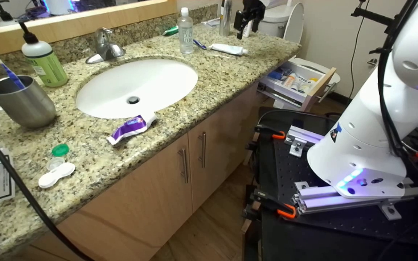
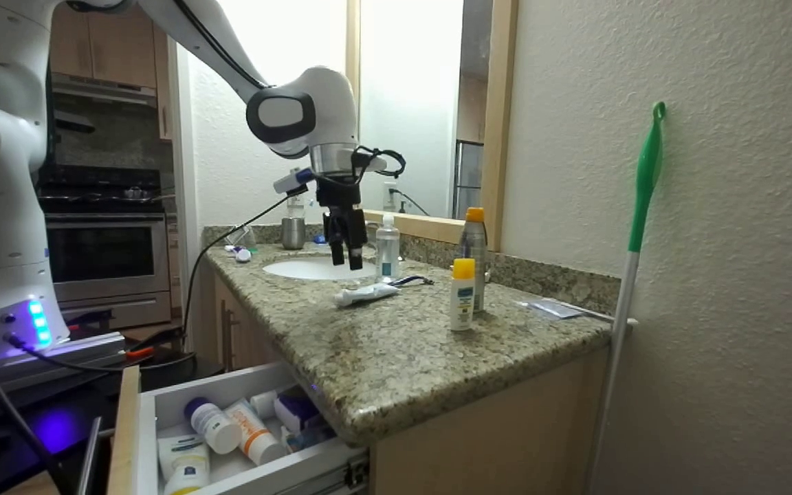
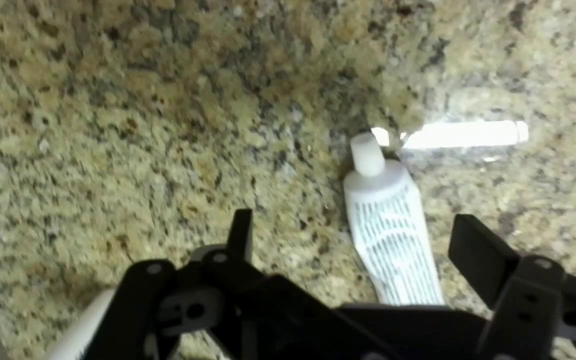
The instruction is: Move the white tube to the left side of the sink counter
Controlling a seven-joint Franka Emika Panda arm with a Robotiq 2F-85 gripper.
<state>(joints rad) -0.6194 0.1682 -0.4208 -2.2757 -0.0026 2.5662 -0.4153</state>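
The white tube (image 3: pixel 393 235) lies flat on the sink counter (image 1: pixel 227 70), to the right of the basin (image 1: pixel 165 81) in an exterior view. The white tube shows in both exterior views (image 1: pixel 228 49) (image 2: pixel 366 294). Its cap points up in the wrist view and its tail is hidden behind the gripper body. My gripper (image 3: pixel 353 217) is open and empty, with one finger on either side of the tube in the wrist view. In both exterior views the gripper (image 1: pixel 247 33) (image 2: pixel 346 265) hangs above the counter, apart from the tube.
Near the tube stand a clear bottle (image 2: pixel 388 247), a blue toothbrush (image 1: pixel 199 44), a yellow-capped bottle (image 2: pixel 463 295) and a spray can (image 2: pixel 473 240). A purple-and-white tube (image 1: pixel 131 128) lies before the basin. A steel cup (image 1: pixel 31 105) stands at the far left. A drawer (image 1: pixel 318 87) is open below.
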